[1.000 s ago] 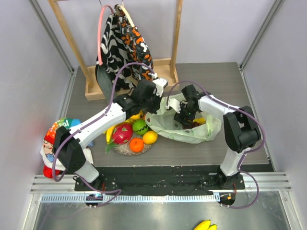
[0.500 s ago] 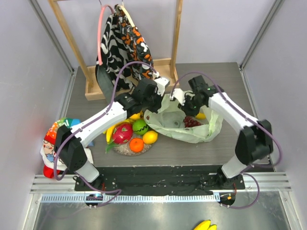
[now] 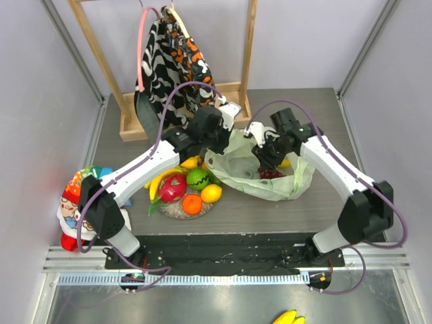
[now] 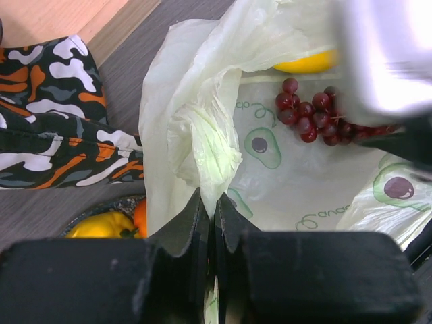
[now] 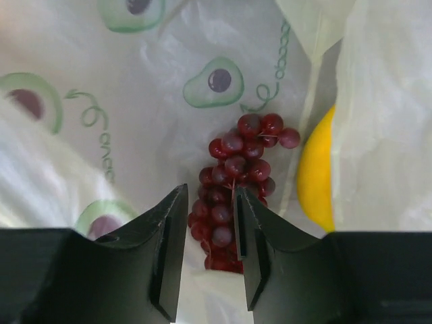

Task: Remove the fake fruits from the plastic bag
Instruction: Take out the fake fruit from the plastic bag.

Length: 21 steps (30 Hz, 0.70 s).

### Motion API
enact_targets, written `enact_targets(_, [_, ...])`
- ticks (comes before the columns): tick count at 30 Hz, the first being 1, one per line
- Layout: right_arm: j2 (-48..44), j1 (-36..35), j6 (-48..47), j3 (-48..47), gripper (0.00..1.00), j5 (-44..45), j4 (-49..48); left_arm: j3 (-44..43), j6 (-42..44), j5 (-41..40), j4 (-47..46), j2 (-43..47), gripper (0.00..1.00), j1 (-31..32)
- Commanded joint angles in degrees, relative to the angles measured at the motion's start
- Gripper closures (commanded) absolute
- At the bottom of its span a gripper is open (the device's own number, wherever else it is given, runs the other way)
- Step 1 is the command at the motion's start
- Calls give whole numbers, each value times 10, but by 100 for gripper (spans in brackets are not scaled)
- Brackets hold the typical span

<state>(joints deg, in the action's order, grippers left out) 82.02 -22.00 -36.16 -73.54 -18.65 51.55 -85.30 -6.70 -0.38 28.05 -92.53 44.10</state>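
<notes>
The pale-green plastic bag lies open at mid-table, printed with avocado marks. My left gripper is shut on a bunched fold of the bag's left rim and holds the mouth up. Inside the bag lie dark red grapes and a yellow fruit to their right. My right gripper hovers in the bag's mouth, open partway, with the grapes showing through the gap below its fingertips. In the top view the grapes rest on the bag's floor.
A plate left of the bag holds a pink dragon fruit, a green watermelon, an orange, a lemon and bananas. A wooden rack with a patterned cloth stands behind. A colourful toy sits far left.
My right gripper lifted away from the grapes with narrower jaws. The left gripper kept its pinch and drew the rim slightly back.
</notes>
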Motion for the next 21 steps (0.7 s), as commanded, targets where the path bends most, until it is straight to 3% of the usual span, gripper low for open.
enact_targets(1, [52, 1, 48, 2, 59, 52, -70, -3, 14, 0, -25, 17, 91, -3])
enact_targets(8, [156, 26, 51, -47, 57, 153, -109, -1, 11, 28, -27, 17, 100, -3])
enact_targets(15, [228, 51, 55, -64, 38, 219, -119, -13, 6, 37, -27, 3, 100, -3])
enact_targets(21, [296, 51, 50, -65, 41, 243, -133, -24, 6, 39, -24, -8, 100, -3])
